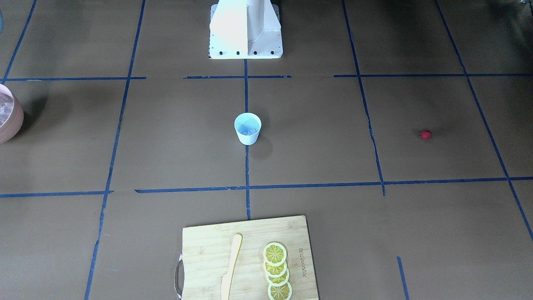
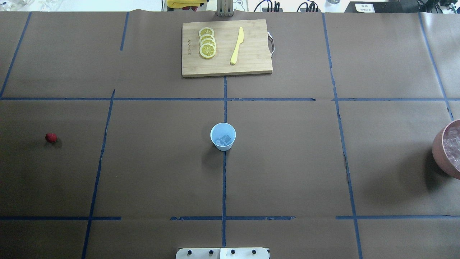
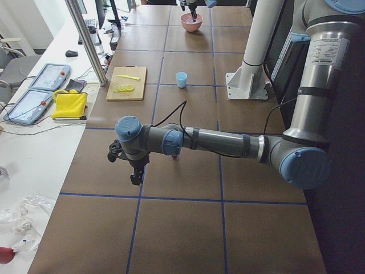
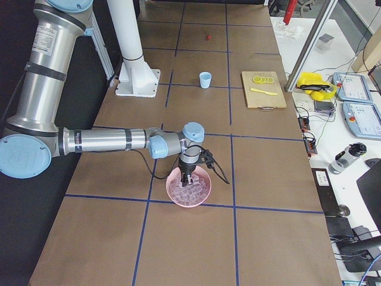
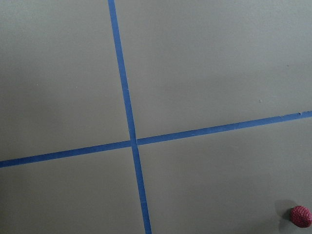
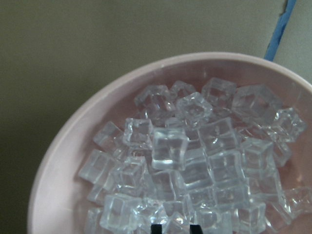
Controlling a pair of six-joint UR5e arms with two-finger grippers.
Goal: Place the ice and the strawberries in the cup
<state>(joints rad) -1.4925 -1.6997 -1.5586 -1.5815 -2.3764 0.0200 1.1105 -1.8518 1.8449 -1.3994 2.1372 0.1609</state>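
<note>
The table (image 2: 287, 162) is covered in matt brown paper, lined with smooth blue tape (image 2: 224, 180). The cup (image 1: 248, 137) looks like matt pale blue paper. The ice (image 6: 168, 146) is clear and glossy, in a smooth pink bowl (image 6: 63, 161) with a dull sheen. The strawberry (image 5: 301, 216) has a rough, knit-like surface. The board (image 2: 251, 46) is pale grained wood; the knife (image 2: 236, 46) looks smooth and matt. The arm (image 3: 319, 68) is silvery metal.
</note>
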